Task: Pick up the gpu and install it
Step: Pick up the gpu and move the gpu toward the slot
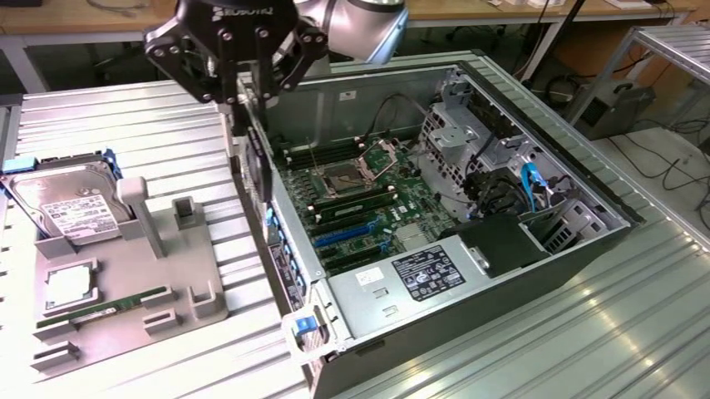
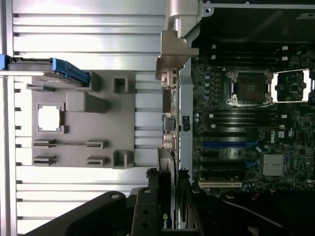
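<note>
One thin, stiff gpu (image 1: 251,158), probably light but fragile, is best gripped on its flat faces, clear of the contact edge. The hand (image 1: 238,87) pinches it edge-on, silver bracket farthest from the fingers, above the open computer case's (image 1: 588,191) wall, beside the motherboard (image 1: 367,191).

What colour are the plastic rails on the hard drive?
Blue. The rails on the hard drive show best in the exterior view.
</note>
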### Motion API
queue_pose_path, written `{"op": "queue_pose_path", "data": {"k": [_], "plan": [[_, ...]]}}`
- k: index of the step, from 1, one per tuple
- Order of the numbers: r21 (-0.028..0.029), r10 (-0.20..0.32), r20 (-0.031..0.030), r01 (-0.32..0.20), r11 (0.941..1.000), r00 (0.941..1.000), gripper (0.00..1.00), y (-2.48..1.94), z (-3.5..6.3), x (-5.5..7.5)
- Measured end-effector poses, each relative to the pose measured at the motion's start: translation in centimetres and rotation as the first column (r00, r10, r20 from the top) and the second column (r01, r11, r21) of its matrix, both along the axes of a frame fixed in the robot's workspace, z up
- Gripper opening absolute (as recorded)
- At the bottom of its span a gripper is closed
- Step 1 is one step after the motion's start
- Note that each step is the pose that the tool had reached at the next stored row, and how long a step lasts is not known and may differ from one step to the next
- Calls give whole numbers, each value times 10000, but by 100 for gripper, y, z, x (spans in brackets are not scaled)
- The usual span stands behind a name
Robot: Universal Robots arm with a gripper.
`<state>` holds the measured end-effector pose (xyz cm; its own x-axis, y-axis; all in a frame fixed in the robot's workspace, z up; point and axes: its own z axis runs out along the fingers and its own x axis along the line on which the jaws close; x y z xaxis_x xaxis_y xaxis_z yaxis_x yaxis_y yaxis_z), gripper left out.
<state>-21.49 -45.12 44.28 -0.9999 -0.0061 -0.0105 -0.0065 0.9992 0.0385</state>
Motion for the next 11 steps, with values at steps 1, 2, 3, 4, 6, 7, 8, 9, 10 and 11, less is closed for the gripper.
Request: {"op": "queue_pose_path", "data": {"k": [1,2,3,4,6,7,8,9,10,11], "plan": [[3,0,-11,0,10000,10000,26,-7,15,51],[8,0,-25,0,10000,10000,26,-15,34,115],[12,-1,-32,1,10000,10000,26,-19,43,159],[18,0,-44,0,10000,10000,26,-25,49,252],[22,0,-56,0,10000,10000,26,-28,49,344],[22,-1,-61,1,10000,10000,26,-29,49,384],[23,0,-68,0,10000,10000,26,-29,49,434],[23,0,-76,0,10000,10000,26,-28,47,477],[23,-1,-88,1,10000,10000,26,-28,42,531],[22,0,-98,0,10000,10000,26,-28,34,576]]}}
